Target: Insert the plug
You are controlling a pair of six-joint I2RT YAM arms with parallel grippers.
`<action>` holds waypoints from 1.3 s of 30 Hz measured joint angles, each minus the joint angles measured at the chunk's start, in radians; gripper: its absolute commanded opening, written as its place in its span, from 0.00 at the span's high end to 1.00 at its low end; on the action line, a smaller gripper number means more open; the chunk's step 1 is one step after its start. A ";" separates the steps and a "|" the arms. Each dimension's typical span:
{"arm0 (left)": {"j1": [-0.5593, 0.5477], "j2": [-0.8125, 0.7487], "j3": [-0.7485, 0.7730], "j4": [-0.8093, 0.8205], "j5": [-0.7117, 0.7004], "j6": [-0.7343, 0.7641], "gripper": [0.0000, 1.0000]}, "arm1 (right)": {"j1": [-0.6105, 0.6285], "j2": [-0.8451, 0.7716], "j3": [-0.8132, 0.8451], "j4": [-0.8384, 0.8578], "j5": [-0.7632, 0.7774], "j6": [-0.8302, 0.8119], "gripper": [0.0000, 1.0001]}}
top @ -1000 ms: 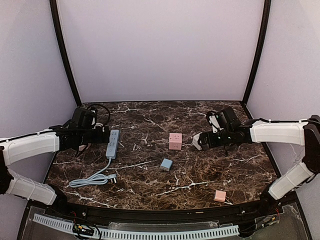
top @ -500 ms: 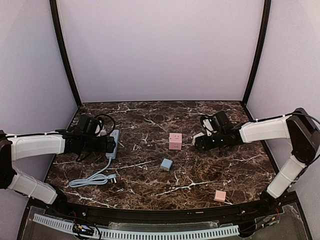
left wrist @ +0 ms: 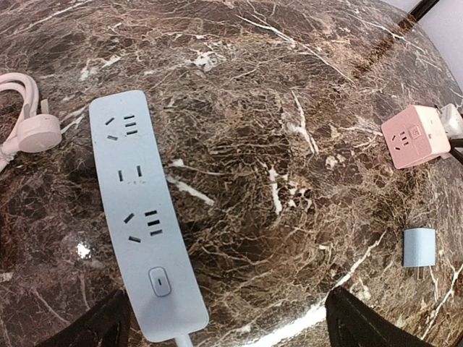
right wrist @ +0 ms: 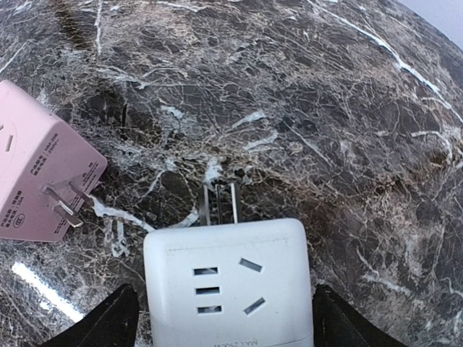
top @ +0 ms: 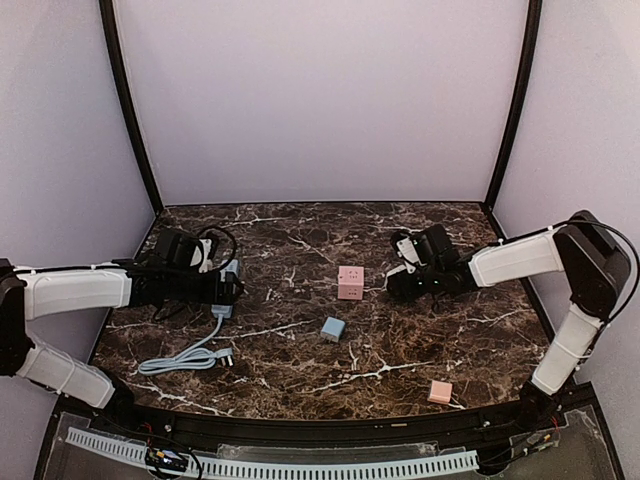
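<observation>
- Visible from above only: both white-sleeved arms stretched low and inward over the table (top: 300, 240), left gripper (top: 226, 292) above the power strip (left wrist: 145, 217), right gripper (top: 395, 283) just right of the pink socket cube (top: 350, 282).
- Revealed by the right wrist view alone: white plug (right wrist: 228, 282) lying on the stone between the black fingers (right wrist: 108, 322), flat metal prongs pointing away (clamped or merely flanked, cannot tell).
- Left wrist view: jaws spread wide, nothing held; strip's switch end close beside one finger.
- Glossy brown marble veined white; matte rounded plastic; pale blue strip, small blue adapter (top: 333, 328).
</observation>
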 measured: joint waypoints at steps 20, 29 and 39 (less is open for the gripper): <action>-0.091 0.066 0.035 0.134 0.213 0.093 0.09 | 0.000 -0.043 0.035 -0.051 -0.087 -0.046 0.78; -0.149 0.083 -0.005 0.398 0.417 0.209 0.09 | 0.069 -0.374 -0.023 -0.057 -0.392 -0.171 0.78; -0.154 0.093 0.034 0.477 0.707 0.296 0.09 | 0.150 -0.426 -0.052 -0.090 -0.645 -0.228 0.83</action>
